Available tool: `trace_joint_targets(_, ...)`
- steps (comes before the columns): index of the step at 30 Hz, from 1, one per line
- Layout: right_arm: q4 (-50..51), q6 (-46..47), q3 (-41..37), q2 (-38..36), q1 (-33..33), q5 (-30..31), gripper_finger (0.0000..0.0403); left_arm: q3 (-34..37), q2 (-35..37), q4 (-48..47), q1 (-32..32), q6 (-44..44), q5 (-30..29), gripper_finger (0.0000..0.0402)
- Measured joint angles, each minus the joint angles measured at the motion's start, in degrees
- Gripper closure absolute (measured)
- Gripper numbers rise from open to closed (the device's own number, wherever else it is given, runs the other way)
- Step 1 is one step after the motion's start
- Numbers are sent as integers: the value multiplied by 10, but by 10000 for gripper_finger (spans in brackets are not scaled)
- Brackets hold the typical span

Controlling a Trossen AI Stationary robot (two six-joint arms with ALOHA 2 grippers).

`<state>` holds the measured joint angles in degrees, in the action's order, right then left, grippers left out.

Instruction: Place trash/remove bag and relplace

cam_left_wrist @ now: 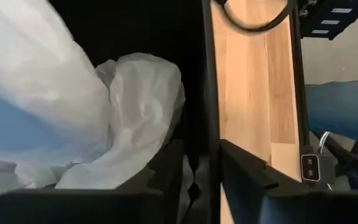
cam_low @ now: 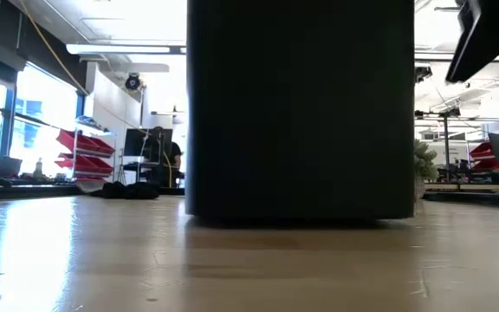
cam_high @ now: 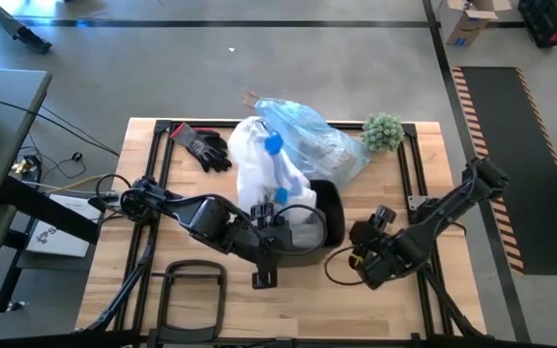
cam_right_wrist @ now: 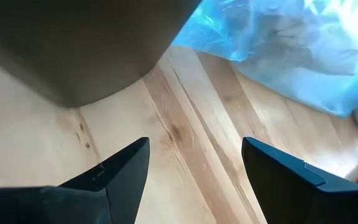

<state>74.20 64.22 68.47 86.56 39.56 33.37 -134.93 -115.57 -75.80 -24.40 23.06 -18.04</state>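
From the left of the high view I see my left gripper (cam_high: 277,224) at the black bin's (cam_high: 329,215) rim, jaws narrow astride its wall, beside the white bag (cam_high: 259,159) inside. The blue bag (cam_high: 312,140) lies upper centre behind it. Right of the bin, my right gripper (cam_high: 356,259) hovers over bare table (cam_high: 114,232), jaws wide, empty.
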Motion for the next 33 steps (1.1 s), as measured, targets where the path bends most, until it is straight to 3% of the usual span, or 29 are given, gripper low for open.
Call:
trace_joint_targets(7,102,90,103,0,60,51,158,0,4,100,1,-7,9,273)
trace_joint_targets(12,108,55,207,0,92,141,158,-1,15,165,-8,-28,10,271)
trace_joint_targets(15,64,-38,261,-1,100,189,158,-1,29,161,-14,-28,7,271)
trace_joint_targets(18,-46,-224,289,-1,93,205,158,-1,44,159,-23,-28,-13,271)
trace_joint_targets(24,-283,-566,298,2,31,118,158,-1,69,147,-46,-32,-97,271)
trace_joint_targets(28,-350,-674,298,11,-24,54,158,-1,72,110,-61,-28,-154,271)
trace_joint_targets(33,-338,-713,298,26,-78,15,158,-1,70,42,-70,9,-202,271)
